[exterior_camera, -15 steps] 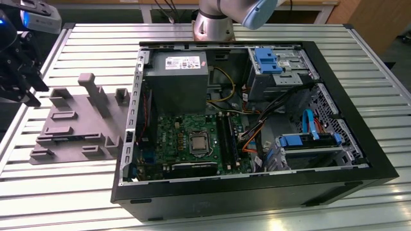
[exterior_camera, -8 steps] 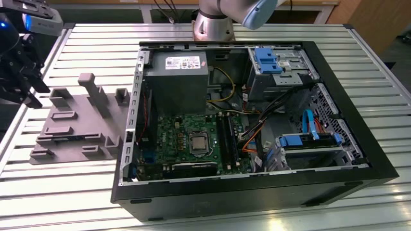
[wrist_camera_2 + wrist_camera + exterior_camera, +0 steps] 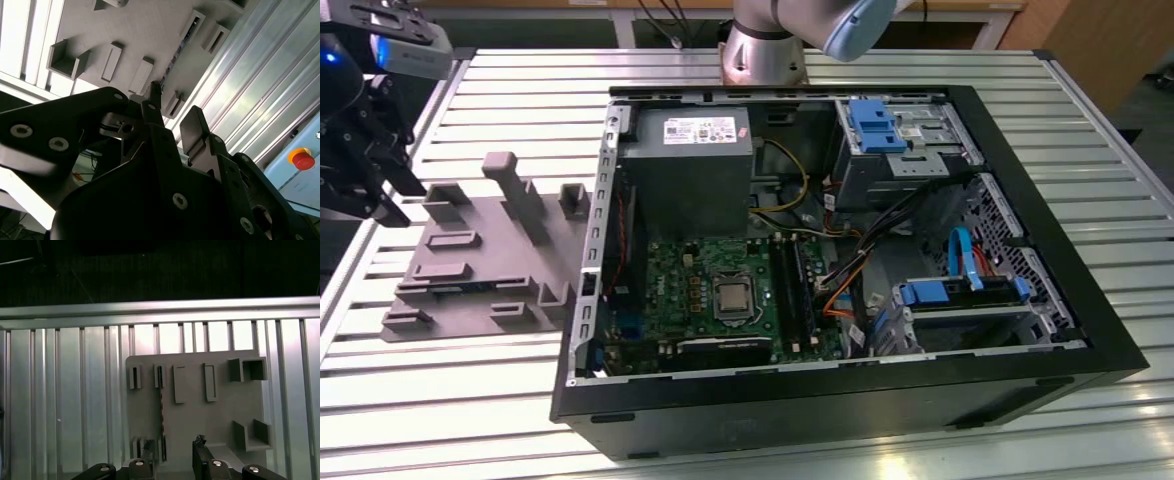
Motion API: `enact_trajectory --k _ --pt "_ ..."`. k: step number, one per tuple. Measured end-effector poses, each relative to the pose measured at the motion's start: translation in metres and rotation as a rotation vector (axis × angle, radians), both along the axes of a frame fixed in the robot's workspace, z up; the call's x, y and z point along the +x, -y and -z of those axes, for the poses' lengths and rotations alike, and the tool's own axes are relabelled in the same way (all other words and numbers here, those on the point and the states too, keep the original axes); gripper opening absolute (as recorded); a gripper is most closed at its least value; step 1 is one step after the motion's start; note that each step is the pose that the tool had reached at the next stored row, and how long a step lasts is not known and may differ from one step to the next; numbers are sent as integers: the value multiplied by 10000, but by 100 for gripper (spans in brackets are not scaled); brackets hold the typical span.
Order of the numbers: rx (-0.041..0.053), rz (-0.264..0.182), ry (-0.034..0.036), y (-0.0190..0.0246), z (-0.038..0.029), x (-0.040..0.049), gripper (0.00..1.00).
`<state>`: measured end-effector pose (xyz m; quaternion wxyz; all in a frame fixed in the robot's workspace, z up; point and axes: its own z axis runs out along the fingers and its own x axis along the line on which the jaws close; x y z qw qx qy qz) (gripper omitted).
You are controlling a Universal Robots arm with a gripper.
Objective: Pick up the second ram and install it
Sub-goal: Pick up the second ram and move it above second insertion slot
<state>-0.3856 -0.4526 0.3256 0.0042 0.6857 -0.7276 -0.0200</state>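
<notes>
Black gripper [image 3: 174, 444], jaws apart and empty, hangs above the grey plastic holder [image 3: 220, 412]. The second ram [image 3: 161, 410], a thin dark circuit-board stick, lies between the jaws, nearer one; centring likely helps.

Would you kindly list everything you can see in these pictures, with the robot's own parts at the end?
second ram: one, dark, thin, standing on edge in a slot of the holder
holder: one, grey plastic, on the table at the exterior view's left of the case
computer case: one, black, side open, on the table
motherboard: one, green, inside the case
power supply: one, grey, inside the case
drive brackets: two, blue, inside the case
table: one, silver, slatted
button: one, red on yellow, beyond the table's edge
arm: one, grey, base at the table's edge by the case
gripper: one, black, open, holding nothing, over the holder near the second ram
</notes>
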Motion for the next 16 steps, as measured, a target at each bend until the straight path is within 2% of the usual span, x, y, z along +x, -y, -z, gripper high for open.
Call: enact_trajectory --k 16 --pt "1 0 1 0 47 0 43"
